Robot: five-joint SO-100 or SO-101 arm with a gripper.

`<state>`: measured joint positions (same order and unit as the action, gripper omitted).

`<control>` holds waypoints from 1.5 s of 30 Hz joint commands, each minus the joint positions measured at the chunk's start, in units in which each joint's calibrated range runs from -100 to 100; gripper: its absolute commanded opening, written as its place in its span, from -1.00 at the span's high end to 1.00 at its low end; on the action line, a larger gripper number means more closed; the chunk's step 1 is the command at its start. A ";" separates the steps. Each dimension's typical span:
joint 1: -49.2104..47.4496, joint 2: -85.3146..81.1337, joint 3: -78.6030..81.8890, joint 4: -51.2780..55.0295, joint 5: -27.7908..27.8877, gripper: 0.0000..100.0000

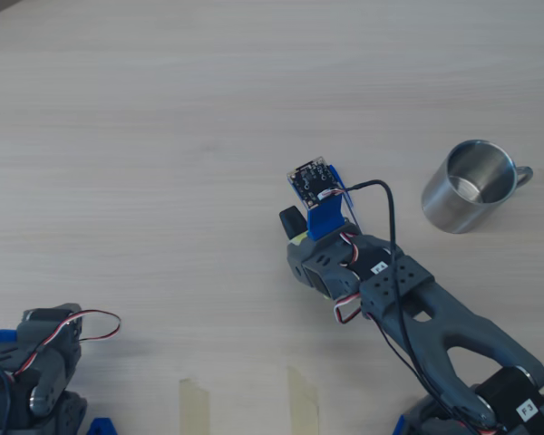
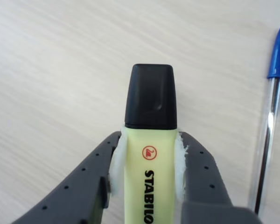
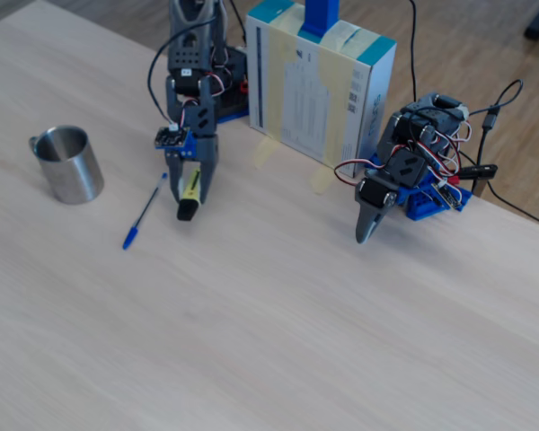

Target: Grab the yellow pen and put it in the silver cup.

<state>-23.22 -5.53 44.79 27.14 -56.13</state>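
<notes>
The grey two-finger gripper [image 2: 149, 175] is closed on the chunky yellow highlighter pen [image 2: 148, 186], its white-padded fingers [image 2: 117, 163] pressing both flat sides of the body just below the black cap. In the fixed view the pen [image 3: 189, 193] points cap-down toward the pale wooden table [image 3: 251, 314]; whether the cap touches the surface cannot be told. A thin blue-capped clear ballpoint pen [image 3: 144, 212] lies just beside it. The shiny brushed-steel cup [image 3: 67, 163] with a loop handle stands upright, well apart from the gripper.
</notes>
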 commanded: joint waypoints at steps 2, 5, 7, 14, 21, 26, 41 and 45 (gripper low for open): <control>-0.60 -8.02 0.88 -0.58 0.22 0.96; -0.69 -12.01 2.15 -0.67 0.01 0.96; -0.34 -14.50 2.24 -0.67 0.17 0.96; 1.23 -22.73 2.06 -3.50 -0.04 0.96; 4.90 -28.14 6.68 -15.85 0.01 0.96; 8.39 -31.38 9.86 -23.49 -0.04 0.96; 17.02 -34.62 10.77 -33.44 -0.04 0.96; 19.03 -34.62 10.77 -34.04 -0.04 0.96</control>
<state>-5.83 -38.38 56.34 -5.53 -56.24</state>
